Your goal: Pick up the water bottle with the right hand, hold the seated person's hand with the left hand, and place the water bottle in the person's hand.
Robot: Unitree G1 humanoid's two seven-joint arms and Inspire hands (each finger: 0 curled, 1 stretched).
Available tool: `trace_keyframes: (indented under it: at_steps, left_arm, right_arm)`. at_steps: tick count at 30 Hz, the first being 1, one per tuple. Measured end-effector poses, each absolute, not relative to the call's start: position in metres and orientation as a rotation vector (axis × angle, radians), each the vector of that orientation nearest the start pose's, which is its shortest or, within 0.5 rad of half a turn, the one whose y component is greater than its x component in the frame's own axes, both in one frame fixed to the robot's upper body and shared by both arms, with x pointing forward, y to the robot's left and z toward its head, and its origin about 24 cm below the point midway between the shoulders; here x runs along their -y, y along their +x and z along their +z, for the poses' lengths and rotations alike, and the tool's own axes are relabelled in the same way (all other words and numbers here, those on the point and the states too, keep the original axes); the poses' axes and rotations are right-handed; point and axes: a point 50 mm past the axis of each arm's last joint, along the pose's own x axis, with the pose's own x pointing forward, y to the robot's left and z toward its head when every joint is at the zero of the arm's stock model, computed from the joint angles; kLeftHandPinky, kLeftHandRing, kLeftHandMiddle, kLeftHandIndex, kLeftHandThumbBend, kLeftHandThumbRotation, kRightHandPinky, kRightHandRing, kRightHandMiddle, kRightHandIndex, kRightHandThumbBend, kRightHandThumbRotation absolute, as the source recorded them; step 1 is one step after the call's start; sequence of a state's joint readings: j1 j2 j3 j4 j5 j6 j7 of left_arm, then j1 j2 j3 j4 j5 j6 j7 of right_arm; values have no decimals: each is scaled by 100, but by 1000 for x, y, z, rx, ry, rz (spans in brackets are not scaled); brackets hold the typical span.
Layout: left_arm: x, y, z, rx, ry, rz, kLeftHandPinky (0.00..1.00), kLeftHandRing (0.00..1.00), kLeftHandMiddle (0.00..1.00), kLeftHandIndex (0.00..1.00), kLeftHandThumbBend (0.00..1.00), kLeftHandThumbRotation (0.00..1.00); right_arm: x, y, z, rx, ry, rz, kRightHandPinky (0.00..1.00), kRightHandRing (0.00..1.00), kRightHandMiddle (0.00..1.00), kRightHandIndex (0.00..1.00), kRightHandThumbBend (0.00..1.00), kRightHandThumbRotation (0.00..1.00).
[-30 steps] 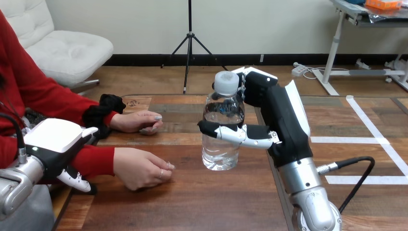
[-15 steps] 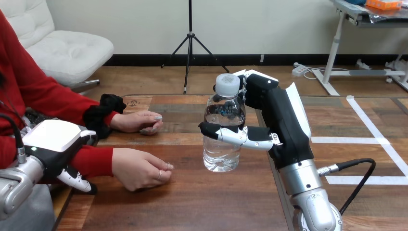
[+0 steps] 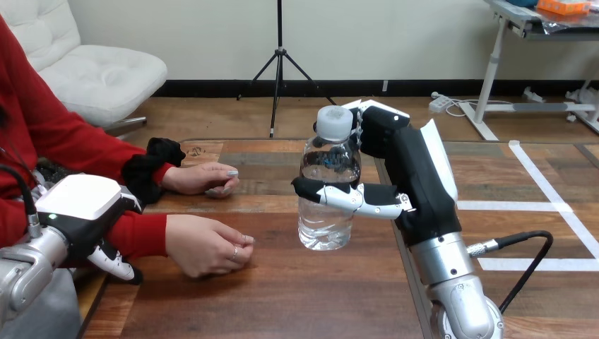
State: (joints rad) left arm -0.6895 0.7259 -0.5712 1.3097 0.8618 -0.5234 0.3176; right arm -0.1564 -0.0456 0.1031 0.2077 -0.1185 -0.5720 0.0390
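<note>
A clear water bottle (image 3: 325, 227) with a white cap stands upright at mid-table, its base at or just above the wood. My right hand (image 3: 417, 185) is shut on it from the right, thumb across the front and fingers round the back near the neck. The person's nearer hand (image 3: 208, 244) rests palm down on the table (image 3: 282, 300), left of the bottle and apart from it. My left hand (image 3: 74, 206) sits at the left edge, over the red sleeve (image 3: 145, 233) of that arm, behind the wrist. Whether it grips the forearm is hidden.
The person's farther hand (image 3: 201, 178) lies on the table further back at the left, with a dark cuff (image 3: 152, 166) behind it. A black cable (image 3: 523, 254) loops off my right forearm at the table's right edge.
My left hand has crept slightly right along the red sleeve. The bottle and my right hand have barely moved. The person's hands stay put.
</note>
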Motion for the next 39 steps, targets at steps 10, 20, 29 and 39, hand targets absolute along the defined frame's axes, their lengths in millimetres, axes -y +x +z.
trace_keyframes:
  at_steps: [10, 20, 29, 39]
  left_arm:
    - [-308, 311, 31, -168, 1655, -372, 41, 42, 46, 48, 82, 25]
    - [-307, 310, 31, -156, 1639, -369, 31, 35, 41, 43, 77, 18]
    - [-306, 310, 30, -142, 1622, -363, 26, 31, 38, 39, 70, 17]
    - [-303, 309, 29, -123, 1601, -354, 22, 27, 35, 35, 66, 15]
  right_arm:
    - [114, 267, 86, 527, -150, 226, 30, 36, 51, 53, 83, 0]
    - [114, 267, 85, 523, -150, 226, 30, 36, 51, 53, 83, 0]
    - [114, 267, 85, 523, -150, 226, 30, 36, 51, 53, 83, 0]
    - [113, 267, 85, 522, -150, 227, 30, 36, 51, 53, 83, 0]
